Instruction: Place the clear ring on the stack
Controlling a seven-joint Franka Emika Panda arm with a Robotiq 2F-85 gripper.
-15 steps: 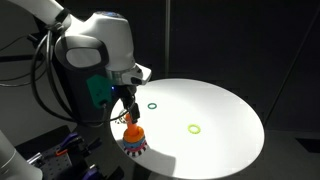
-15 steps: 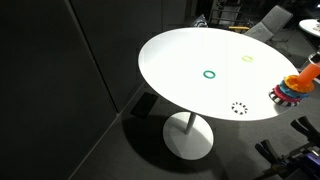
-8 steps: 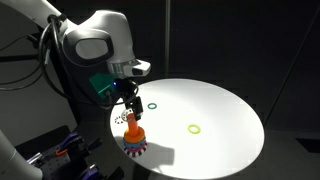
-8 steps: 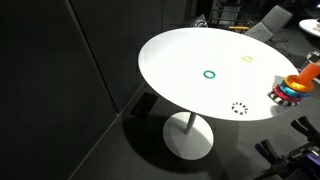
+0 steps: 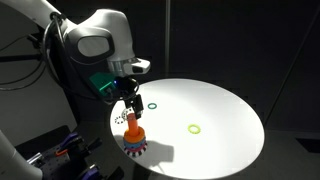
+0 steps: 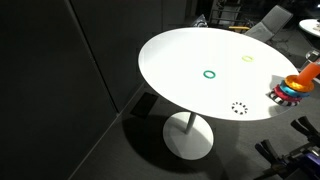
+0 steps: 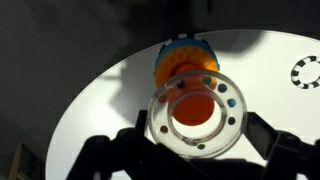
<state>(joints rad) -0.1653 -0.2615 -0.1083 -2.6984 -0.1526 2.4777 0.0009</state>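
Note:
My gripper point(image 7: 195, 130) is shut on a clear ring with coloured beads inside point(image 7: 228, 115). I hold it just above the stack point(image 7: 185, 58), whose orange cone shows through the ring's hole. In both exterior views the stack point(image 5: 133, 142) point(image 6: 290, 90) stands at the edge of the white round table, and in the first the gripper point(image 5: 130, 108) hangs right over it. A black-and-white striped ring lies flat on the table beside the stack. It also shows in the wrist view point(image 7: 305, 72).
A dark green ring point(image 5: 152, 105) point(image 6: 209, 74) and a yellow-green ring point(image 5: 194, 128) point(image 6: 247, 59) lie on the white table point(image 5: 225, 105) point(image 6: 170, 55). The stack stands close to the table's edge. The surroundings are dark.
The arm has shifted slightly over the stack during the last second, still holding the ring. The rings on the table have not moved.

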